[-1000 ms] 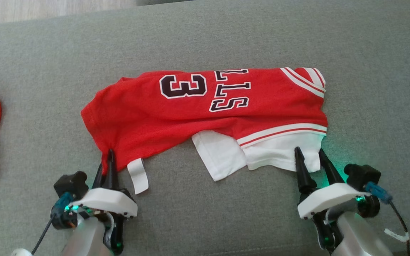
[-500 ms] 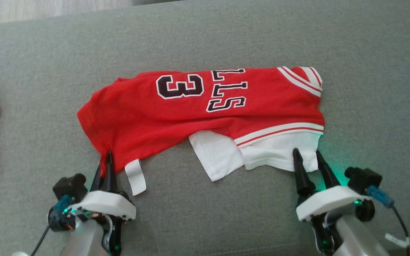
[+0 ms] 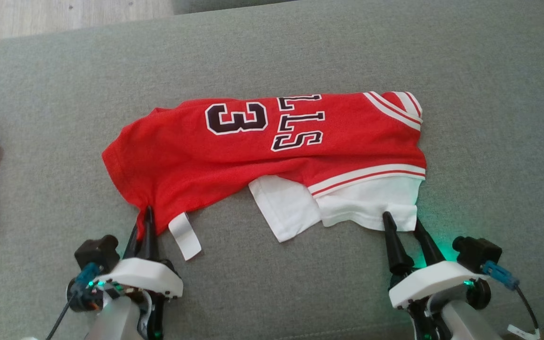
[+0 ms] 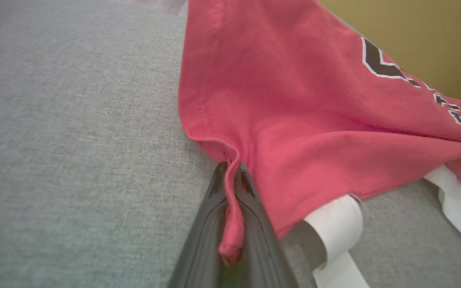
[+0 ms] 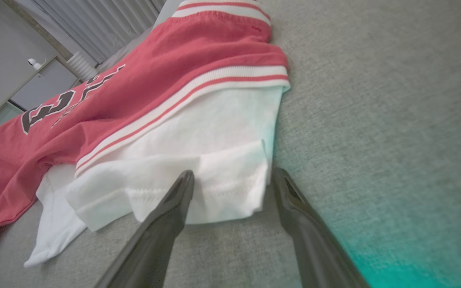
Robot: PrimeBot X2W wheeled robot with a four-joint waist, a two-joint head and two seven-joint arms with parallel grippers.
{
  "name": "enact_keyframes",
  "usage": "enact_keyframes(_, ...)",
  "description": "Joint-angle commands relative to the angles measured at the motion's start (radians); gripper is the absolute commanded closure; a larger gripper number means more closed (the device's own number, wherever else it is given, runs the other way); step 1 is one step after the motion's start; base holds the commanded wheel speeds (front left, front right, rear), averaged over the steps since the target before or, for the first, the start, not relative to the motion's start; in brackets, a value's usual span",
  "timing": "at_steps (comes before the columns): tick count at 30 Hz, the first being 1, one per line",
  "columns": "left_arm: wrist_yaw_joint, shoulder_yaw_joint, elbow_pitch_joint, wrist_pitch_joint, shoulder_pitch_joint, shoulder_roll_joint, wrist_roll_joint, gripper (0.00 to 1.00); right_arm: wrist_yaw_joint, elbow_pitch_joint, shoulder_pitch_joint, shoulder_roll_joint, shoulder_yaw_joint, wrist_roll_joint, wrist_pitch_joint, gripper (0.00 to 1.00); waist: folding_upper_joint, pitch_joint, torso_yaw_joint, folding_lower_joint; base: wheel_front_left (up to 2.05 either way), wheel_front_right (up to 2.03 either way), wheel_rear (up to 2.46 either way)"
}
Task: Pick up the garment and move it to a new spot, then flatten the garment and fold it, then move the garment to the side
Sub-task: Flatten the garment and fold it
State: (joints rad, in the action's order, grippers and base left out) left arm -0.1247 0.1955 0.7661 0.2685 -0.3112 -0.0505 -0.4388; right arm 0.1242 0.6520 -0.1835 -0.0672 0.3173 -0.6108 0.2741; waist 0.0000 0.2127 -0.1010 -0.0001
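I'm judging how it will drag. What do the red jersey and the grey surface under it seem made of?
Red jersey: soft matte knit, perhaps cotton or polyester; it drapes and puckers, with stitched hems. Grey surface: matte woven upholstery cloth, showing a heathered weave.

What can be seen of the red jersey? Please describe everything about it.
The red jersey lies rumpled, not flat, on the grey cushion. It looks like soft knit cloth, with a black number 3 and letters edged in white, red-and-white striped trims, white sleeves showing below, and a white tag at the hem. The left claw is shut on its red hem corner. The right claw is open, its fingers either side of a white sleeve corner.
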Motion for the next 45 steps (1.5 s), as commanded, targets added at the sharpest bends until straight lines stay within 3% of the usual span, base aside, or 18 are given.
enact_keyframes(1, -0.006, -0.019, 0.003, -0.007, 0.030, 0.000, 0.007, 1.00, 0.007, 0.014, 0.047, 0.017, 0.059, -0.010, -0.012, 0.00, 0.0000, 0.001, 0.002, 0.0001, 0.00, 0.00, 0.00)
enact_keyframes(13, -0.006, -0.015, 0.005, -0.007, 0.043, 0.000, 0.014, 1.00, 0.007, -0.020, 0.056, 0.011, 0.115, -0.107, -0.012, 0.00, 0.0000, -0.016, 0.005, 0.0001, 0.00, 0.00, 0.00)
enact_keyframes(23, -0.006, -0.005, 0.005, -0.007, 0.039, 0.000, 0.023, 1.00, 0.007, -0.049, 0.028, 0.015, 0.075, -0.183, -0.012, 0.00, 0.0000, -0.016, 0.010, 0.0001, 0.00, 0.00, 0.00)
enact_keyframes(37, -0.006, -0.018, -0.005, -0.007, 0.051, -0.002, 0.034, 1.00, 0.007, -0.227, 0.066, 0.016, 0.020, -0.211, -0.012, 0.00, 0.0000, -0.012, 0.010, 0.0001, 0.00, 0.00, 0.00)
enact_keyframes(45, -0.006, -0.012, -0.003, -0.007, 0.046, -0.001, 0.033, 1.00, 0.007, -0.213, 0.044, 0.017, -0.017, -0.219, -0.012, 0.00, 0.0000, -0.004, 0.012, 0.0001, 0.00, 0.00, 0.00)
